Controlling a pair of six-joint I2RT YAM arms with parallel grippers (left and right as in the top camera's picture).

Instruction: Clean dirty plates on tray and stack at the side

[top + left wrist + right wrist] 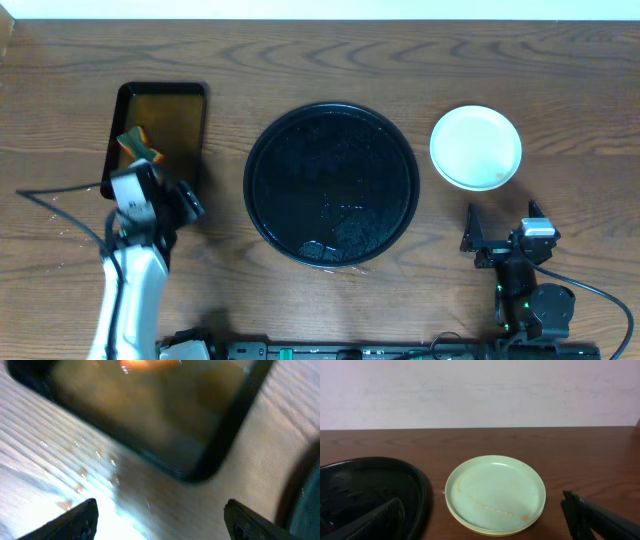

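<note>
The black fingers [375, 520] of my right hand [481, 510] frame the stack of small round plates [495, 492], pale mint-green over yellow, on the wooden desk [580, 455] just beside the bare, large glossy black round tray [330, 185]. Faint orange-brown streaks on the top plate could, I judge, leave the job unfinished, and a forward nudge might slide the stack. That hand is spread wide, holding nothing; my left hand [160, 515] is released too, empty, over wet desk by the rectangular black tray [150, 420].
</note>
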